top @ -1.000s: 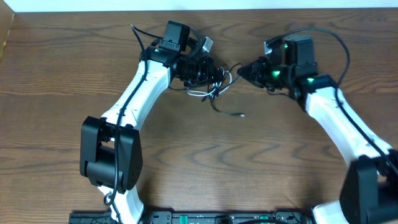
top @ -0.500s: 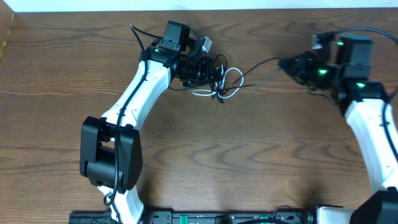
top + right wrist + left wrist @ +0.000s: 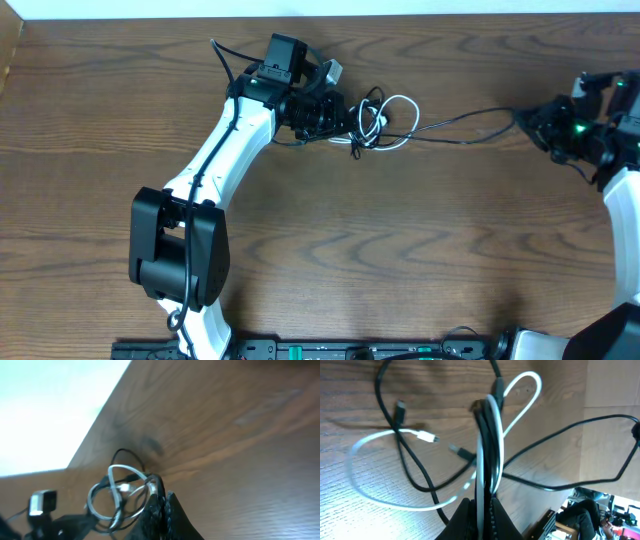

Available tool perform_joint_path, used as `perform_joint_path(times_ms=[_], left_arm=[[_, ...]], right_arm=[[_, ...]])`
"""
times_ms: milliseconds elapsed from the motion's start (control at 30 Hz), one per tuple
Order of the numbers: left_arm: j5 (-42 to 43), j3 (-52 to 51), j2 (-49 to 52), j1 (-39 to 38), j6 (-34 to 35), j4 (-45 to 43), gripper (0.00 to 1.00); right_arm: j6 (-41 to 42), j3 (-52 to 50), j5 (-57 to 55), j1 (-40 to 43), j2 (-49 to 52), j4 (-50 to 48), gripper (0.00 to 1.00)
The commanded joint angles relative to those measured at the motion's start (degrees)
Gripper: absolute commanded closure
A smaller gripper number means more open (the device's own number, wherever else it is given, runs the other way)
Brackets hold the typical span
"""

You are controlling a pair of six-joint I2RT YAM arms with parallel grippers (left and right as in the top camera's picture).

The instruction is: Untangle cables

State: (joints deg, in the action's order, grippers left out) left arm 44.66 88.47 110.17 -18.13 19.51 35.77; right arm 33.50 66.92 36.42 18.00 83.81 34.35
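Brown wooden table [image 3: 330,260], left gripper [image 3: 345,115] at back centre, jaws clamped on looped white cable [image 3: 481,450] and black cable [image 3: 470,118], black strand stretched rightward to right gripper [image 3: 528,118], jaws pinched shut on it

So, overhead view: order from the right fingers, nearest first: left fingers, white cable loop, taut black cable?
1. Taut black cable, ending in the right fingers.
2. White cable loop, in the middle.
3. Left fingers, just beyond the loop.
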Motion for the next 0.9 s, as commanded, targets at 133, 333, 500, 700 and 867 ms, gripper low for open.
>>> perform_joint_path(times_ms=[133, 333, 500, 700, 867], left_arm=[[-1.03, 0.15, -0.11, 0.31, -0.35, 0.17, 0.93], [-1.03, 0.15, -0.11, 0.31, -0.35, 0.17, 0.93], [-1.05, 0.15, -0.11, 0.31, -0.33, 0.17, 0.93], [-1.05, 0.15, -0.11, 0.31, -0.33, -0.09, 0.92], [-0.85, 0.15, -0.11, 0.31, -0.31, -0.22, 0.93]], right_arm=[[-4.07, -0.11, -8.81, 3.19, -1.03, 3.1, 0.99], [-4.0, -0.11, -14.32, 4.22, -1.03, 3.93, 0.98], [-4.02, -0.11, -20.59, 4.31, -1.03, 5.73, 0.97], [-9.16, -0.11, -14.34, 3.32, -0.96, 5.25, 0.81], [-11.98, -0.11, -7.91, -0.17, -0.76, 3.98, 0.7]])
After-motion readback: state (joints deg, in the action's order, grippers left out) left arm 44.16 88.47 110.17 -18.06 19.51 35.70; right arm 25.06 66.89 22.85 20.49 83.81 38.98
